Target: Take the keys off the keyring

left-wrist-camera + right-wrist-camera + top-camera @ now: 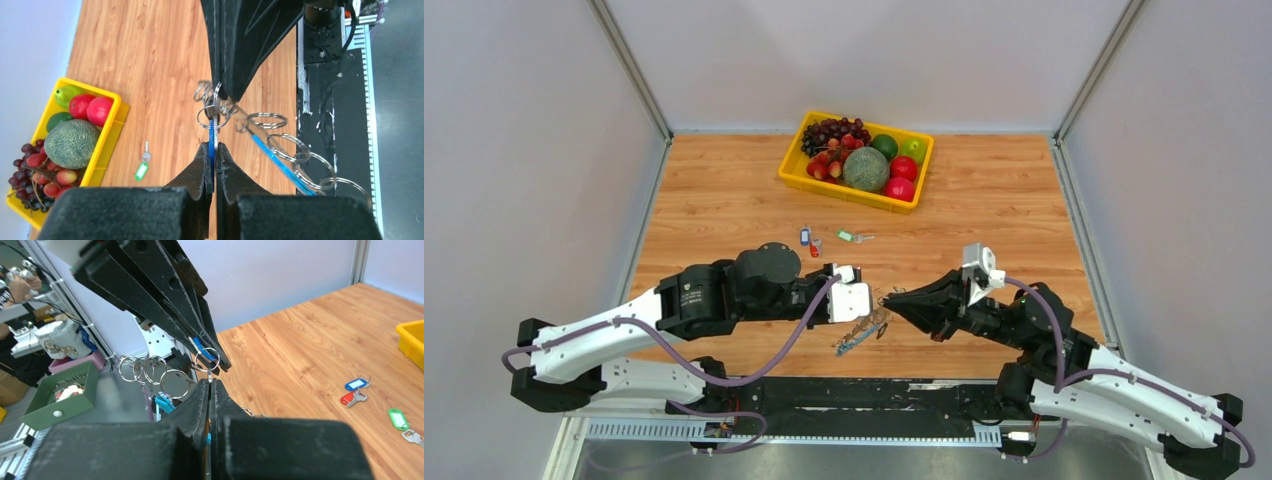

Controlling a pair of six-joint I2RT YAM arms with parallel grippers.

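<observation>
My left gripper (pixel 214 146) is shut on a blue key (pixel 212 134), gripped edge-on between its fingertips. My right gripper (pixel 209 381) is shut on a small metal ring (pixel 206 360) that joins this key to the keyring (pixel 278 159). The two grippers meet tip to tip above the near middle of the table (pixel 874 300). The keyring hangs below them (pixel 861 335), showing its blue section and several metal rings (pixel 150 371). Three loose keys lie on the table: blue (pixel 805 236), red (pixel 815 247) and green (pixel 848 237).
A yellow tray (pixel 794 168) of fruit stands at the back centre of the wooden table. The black base rail (pixel 824 395) runs along the near edge. The loose keys also show in the right wrist view, at its right (pixel 356 384).
</observation>
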